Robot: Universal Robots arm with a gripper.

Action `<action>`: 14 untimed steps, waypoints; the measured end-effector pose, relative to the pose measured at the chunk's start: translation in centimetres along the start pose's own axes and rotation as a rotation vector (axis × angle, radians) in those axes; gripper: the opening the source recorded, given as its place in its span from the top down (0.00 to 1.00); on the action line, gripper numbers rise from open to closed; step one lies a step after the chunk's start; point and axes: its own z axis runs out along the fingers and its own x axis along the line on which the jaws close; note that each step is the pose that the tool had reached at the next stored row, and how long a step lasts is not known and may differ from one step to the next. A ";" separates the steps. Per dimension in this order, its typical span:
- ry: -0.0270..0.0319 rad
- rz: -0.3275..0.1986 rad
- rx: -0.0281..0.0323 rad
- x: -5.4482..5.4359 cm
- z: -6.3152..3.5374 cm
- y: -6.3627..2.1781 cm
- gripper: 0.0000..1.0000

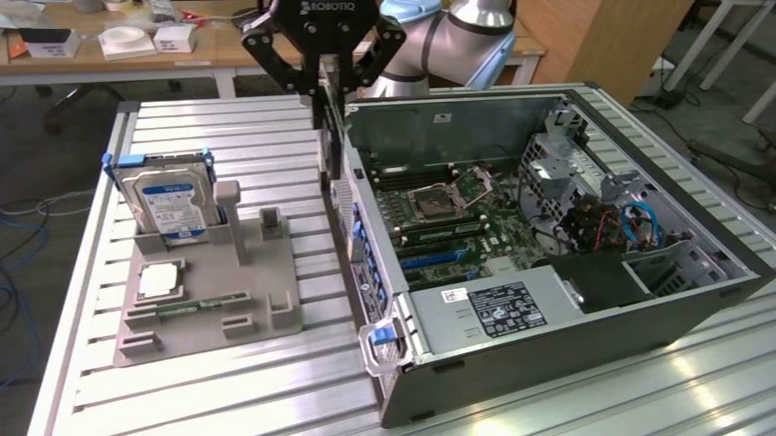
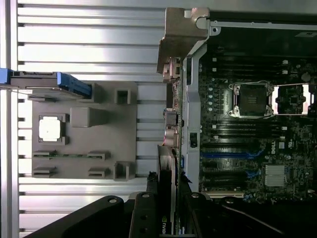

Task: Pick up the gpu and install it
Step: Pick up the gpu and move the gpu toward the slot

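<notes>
1. The gpu (image 1: 326, 136) is a thin flat card seen edge-on, so it reads as a dark, narrow vertical strip hanging below the black gripper (image 1: 327, 86).
2. The gripper is clamped on the card's upper edge. It holds the gpu above the table, just beside the rear wall of the open grey computer case (image 1: 679, 300), on the side facing the grey moulded holder tray (image 1: 261, 291). The card is not seated in any slot.
3. The wrist view looks down the gripper (image 2: 167, 198). Its black fingers (image 2: 143, 218) press on both faces of the gpu (image 2: 166, 168), and a small green logo shows on the card's edge. The card lines up along the case's rear wall rather than over the green motherboard (image 2: 257, 148).
4. The exterior view shows the card's full hanging length and the case's far parts: a bundle of blue cables (image 1: 637, 227) and a grey power supply with a black label (image 1: 497, 309).
5. The tray holds a boxy silver hard drive with a blue label (image 1: 170, 204) standing upright in a slot, a square silver processor chip (image 1: 158, 280) lying flat, and a small narrow green memory stick (image 1: 182, 311) in a groove.
6. The case holds the motherboard (image 1: 485, 218), with a square metal processor socket (image 1: 437, 200) and blue expansion slots (image 2: 233, 154).
7. Tray and case stand on a ribbed aluminium table (image 1: 218, 381).
</notes>
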 end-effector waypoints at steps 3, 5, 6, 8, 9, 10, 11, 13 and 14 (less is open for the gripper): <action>0.0000 0.000 0.0000 -1.0 0.02 0.01 0.74; 0.0000 0.000 -0.0001 -1.6 0.05 0.01 0.74; 0.0000 0.000 -0.0001 -1.9 0.05 0.02 0.74; -0.0001 0.000 -0.0001 -2.6 0.07 0.02 0.74; 0.0000 0.001 -0.0001 -2.9 0.07 0.03 0.74; 0.0000 0.001 -0.0001 -3.2 0.08 0.03 0.74; 0.0000 0.001 -0.0001 -3.5 0.09 0.03 0.74; 0.0000 0.001 -0.0001 -4.1 0.11 0.03 0.74; 0.0000 0.001 -0.0001 -4.4 0.12 0.04 0.74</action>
